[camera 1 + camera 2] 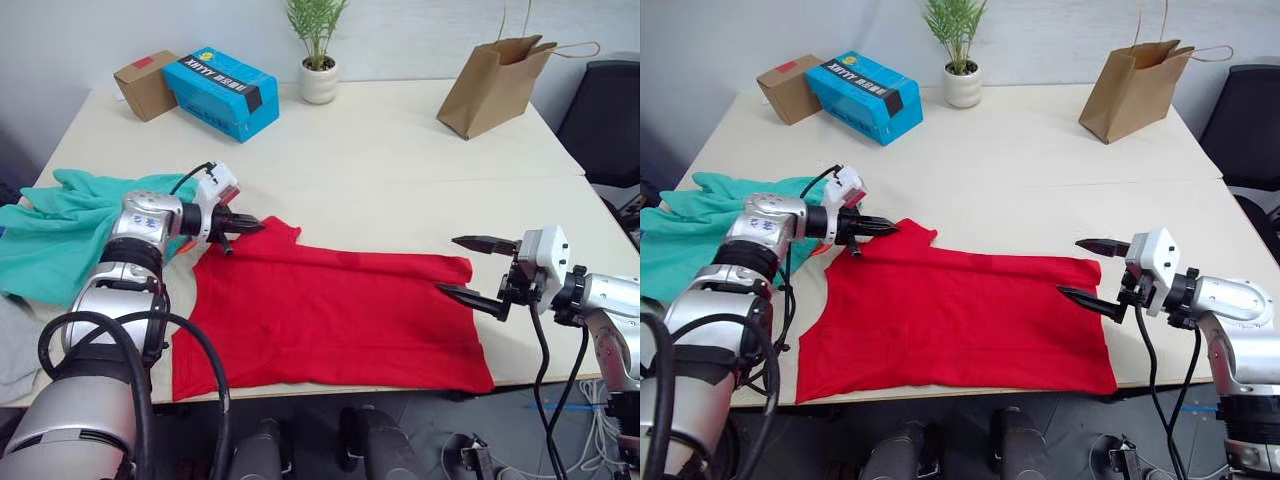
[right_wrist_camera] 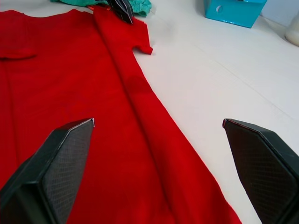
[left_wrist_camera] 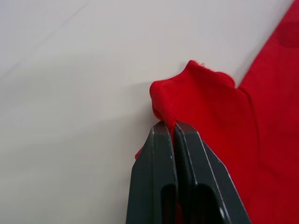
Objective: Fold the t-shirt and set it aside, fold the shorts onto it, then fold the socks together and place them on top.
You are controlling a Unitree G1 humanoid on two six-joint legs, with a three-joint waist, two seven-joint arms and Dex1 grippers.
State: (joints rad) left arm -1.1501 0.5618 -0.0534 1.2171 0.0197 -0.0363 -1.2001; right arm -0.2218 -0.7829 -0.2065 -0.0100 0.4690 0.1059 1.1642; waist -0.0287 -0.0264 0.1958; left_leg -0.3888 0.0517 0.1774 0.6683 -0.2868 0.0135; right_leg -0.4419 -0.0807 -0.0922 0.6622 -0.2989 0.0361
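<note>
Left gripper (image 1: 243, 226) pinched tight on a bunched corner of the t-shirt (image 1: 330, 320), at the sleeve edge left of centre frame; in the left wrist view, red cloth squeezed between the two closed fingers (image 3: 159, 182) and bulging out just past their tips. Right gripper (image 1: 470, 266) spread wide at right of frame, holding nothing, lower finger (image 1: 470, 297) just at the shirt's right edge, upper finger clear above the table (image 1: 400, 170). Shirt lying flat across the lower middle of the frame, its near hem along the table's front edge, a long fold line running down its far side. Shorts (image 1: 60, 235) heaped at far left, just beside the left arm, near the shirt's left side. Bare tabletop wide across the middle and right beyond the shirt. Along the top of frame: brown box (image 1: 146, 84), blue box (image 1: 222, 92), potted plant (image 1: 318, 50), paper bag (image 1: 495, 84), all well apart from the shirt.
</note>
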